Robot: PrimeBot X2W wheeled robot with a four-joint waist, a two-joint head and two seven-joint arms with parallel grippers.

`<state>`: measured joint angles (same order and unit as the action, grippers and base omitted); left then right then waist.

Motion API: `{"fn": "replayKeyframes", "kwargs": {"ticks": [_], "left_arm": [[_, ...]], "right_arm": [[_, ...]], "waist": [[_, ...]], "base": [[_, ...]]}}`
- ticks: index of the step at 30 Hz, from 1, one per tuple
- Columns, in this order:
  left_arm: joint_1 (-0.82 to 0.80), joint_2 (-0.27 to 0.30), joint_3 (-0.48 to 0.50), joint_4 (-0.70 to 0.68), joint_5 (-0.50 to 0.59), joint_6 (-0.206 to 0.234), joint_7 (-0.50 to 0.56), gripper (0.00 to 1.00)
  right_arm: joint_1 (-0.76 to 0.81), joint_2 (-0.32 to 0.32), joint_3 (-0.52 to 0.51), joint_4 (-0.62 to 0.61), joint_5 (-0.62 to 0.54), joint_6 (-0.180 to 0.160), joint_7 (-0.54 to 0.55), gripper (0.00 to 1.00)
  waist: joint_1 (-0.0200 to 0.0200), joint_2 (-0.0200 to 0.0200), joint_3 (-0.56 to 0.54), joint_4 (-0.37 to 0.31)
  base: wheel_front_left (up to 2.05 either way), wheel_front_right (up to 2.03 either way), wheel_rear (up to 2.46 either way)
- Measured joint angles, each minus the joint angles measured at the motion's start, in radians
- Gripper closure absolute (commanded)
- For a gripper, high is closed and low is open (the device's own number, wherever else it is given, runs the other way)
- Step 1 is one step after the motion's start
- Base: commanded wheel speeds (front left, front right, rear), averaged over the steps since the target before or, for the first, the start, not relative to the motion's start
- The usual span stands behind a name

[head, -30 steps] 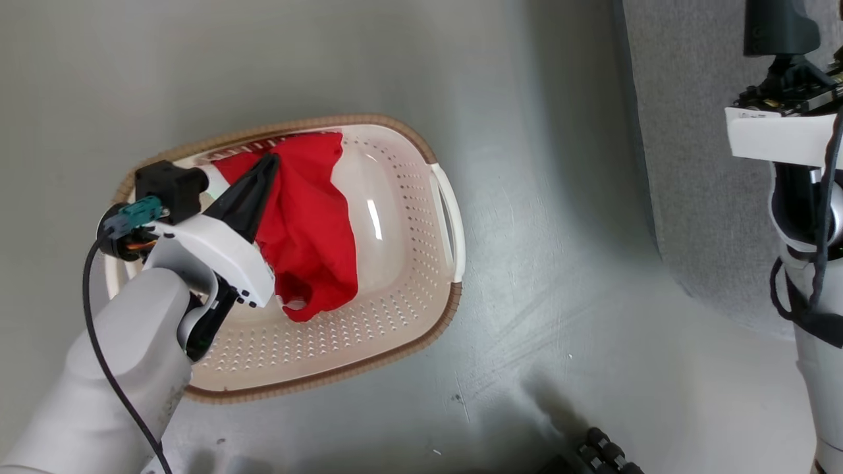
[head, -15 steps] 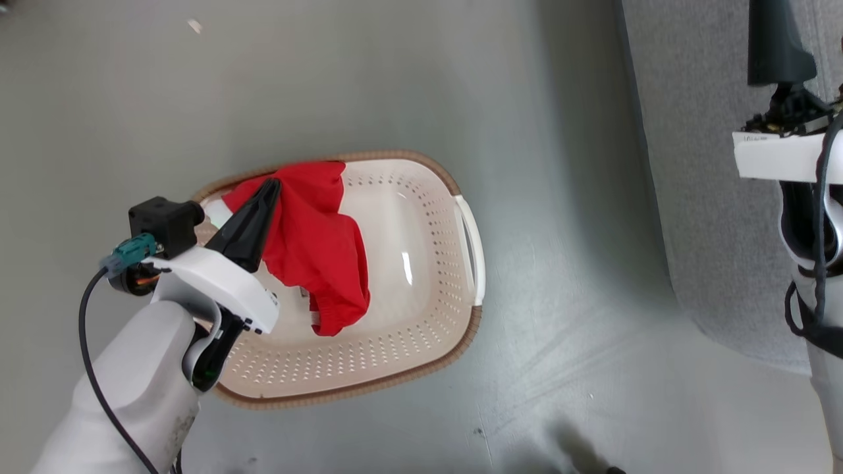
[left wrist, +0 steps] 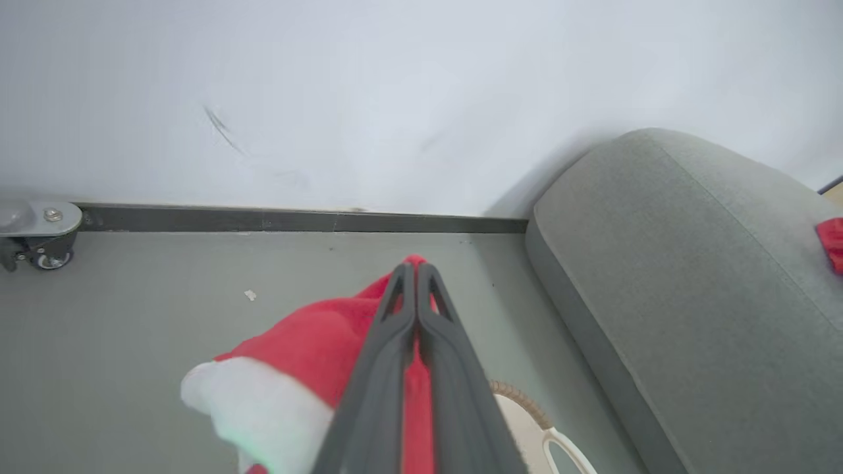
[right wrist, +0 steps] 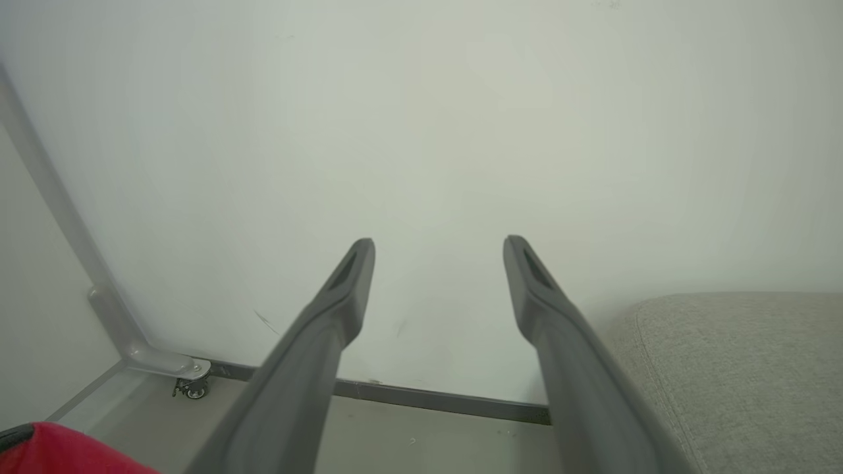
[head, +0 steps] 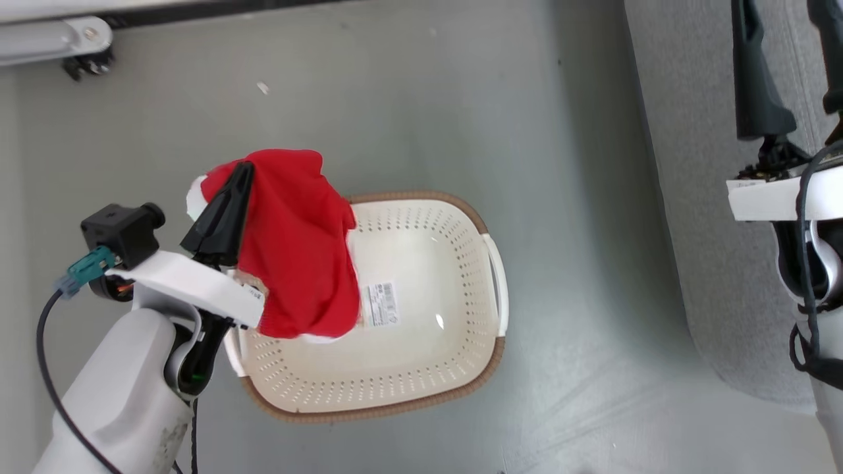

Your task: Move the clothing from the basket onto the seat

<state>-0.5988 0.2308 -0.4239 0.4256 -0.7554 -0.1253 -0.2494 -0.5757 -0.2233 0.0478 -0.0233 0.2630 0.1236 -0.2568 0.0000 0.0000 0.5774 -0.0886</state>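
Observation:
My left gripper [head: 238, 172] is shut on red clothing [head: 296, 263] with a white cuff, held up over the left end of the basket [head: 461, 217]. The garment hangs clear of the basket's bare floor. In the left wrist view the shut gripper [left wrist: 413, 271] pinches the clothing [left wrist: 309, 342], and the basket [left wrist: 523, 403] rim shows below. The grey seat [head: 698, 197] lies to the right; on the seat [left wrist: 672, 263] a second red piece [left wrist: 832, 242] shows at the far edge. My right gripper [right wrist: 438, 247] is open and holds nothing, beside the seat [right wrist: 724, 355].
A white wall and dark baseboard [left wrist: 296, 220] close off the far side. A metal frame foot with a caster [head: 62, 39] stands at the far left on the grey floor. A label sticker [head: 380, 304] lies inside the basket.
The left gripper has lifted the red clothing up out of the basket, so its floor now shows bare. The head camera has tilted, shifting the whole picture downwards. The right gripper stays open.

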Motion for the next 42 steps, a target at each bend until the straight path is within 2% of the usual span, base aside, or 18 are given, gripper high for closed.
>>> {"fn": "replayKeyframes", "kwargs": {"ticks": [6, 14, 23, 31, 42], "left_arm": [[0.057, -0.01, 0.075, -0.063, 0.032, 0.006, 0.0, 1.0], [0.121, -0.033, 0.123, -0.124, 0.095, 0.009, 0.0, 1.0], [0.135, -0.034, 0.136, -0.214, 0.173, 0.01, 0.0, 1.0], [0.133, -0.017, 0.142, -0.332, 0.241, 0.037, -0.003, 1.0], [0.122, -0.007, 0.103, -0.429, 0.274, 0.07, 0.019, 1.0]], "right_arm": [[0.037, -0.01, 0.0, 0.012, 0.0, 0.0, 0.0, 0.0], [0.079, -0.015, 0.003, 0.029, 0.0, 0.0, 0.0, 0.0], [0.133, -0.015, 0.004, 0.042, 0.001, 0.0, 0.0, 0.0], [0.195, -0.005, -0.003, 0.056, 0.006, 0.0, 0.0, 0.0], [0.263, 0.005, -0.006, 0.065, 0.019, 0.0, 0.0, 0.0]], "waist": [[0.0, 0.0, -0.058, 0.026], [0.0, 0.0, -0.133, 0.056], [0.0, 0.0, -0.208, 0.079], [0.0, 0.0, -0.29, 0.097], [0.0, 0.0, -0.376, 0.107]], "base": [[0.0, 0.0, 0.0], [0.0, 0.0, 0.0], [0.0, 0.0, 0.0], [0.0, 0.0, 0.0], [0.0, 0.0, 0.0]]}}
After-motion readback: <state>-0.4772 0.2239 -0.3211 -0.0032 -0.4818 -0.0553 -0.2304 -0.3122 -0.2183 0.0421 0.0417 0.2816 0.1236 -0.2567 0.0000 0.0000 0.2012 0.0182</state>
